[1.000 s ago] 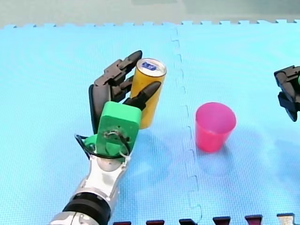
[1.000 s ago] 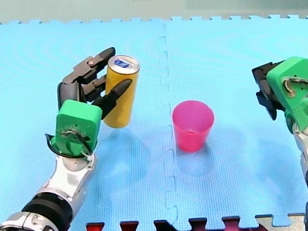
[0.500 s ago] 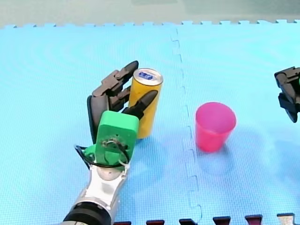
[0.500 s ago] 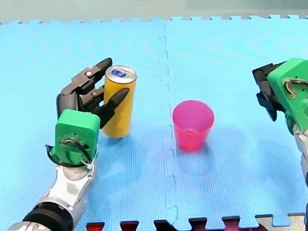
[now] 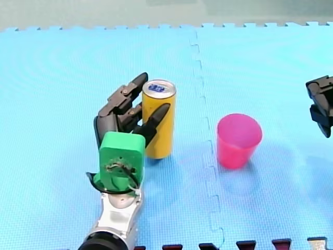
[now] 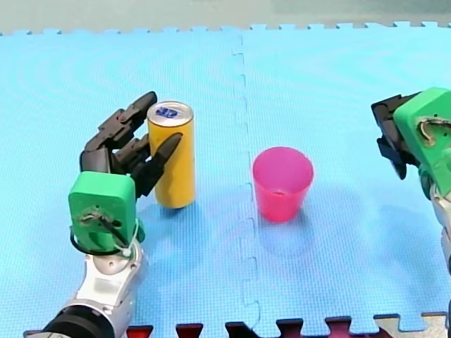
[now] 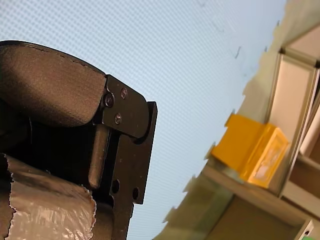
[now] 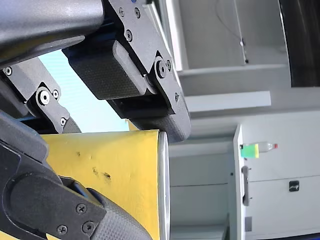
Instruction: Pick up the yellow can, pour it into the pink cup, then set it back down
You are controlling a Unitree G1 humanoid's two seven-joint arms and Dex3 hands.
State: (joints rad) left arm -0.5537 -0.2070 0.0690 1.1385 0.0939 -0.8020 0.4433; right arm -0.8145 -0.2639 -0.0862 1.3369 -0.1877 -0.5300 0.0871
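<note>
The yellow can (image 5: 160,125) stands upright on the blue foam mat, left of centre. My left hand (image 5: 151,95) is shut on it, with fingers behind the can and the thumb across its front. The second wrist view shows the can's yellow wall (image 8: 110,175) between black fingers (image 8: 130,75). The pink cup (image 5: 238,140) stands upright to the right of the can, a short gap away, its mouth facing up. My right hand (image 6: 392,137) is at the far right edge above the mat, holding nothing.
A jigsaw seam (image 5: 205,130) in the blue mat runs between can and cup. The mat's far edge (image 5: 156,26) lies at the back. In the first wrist view, a yellow box (image 7: 252,150) sits on a shelf beyond the mat.
My left hand has brought the can down and toward me. It went from tilted and raised to upright on the mat. The right hand and the cup have stayed put.
</note>
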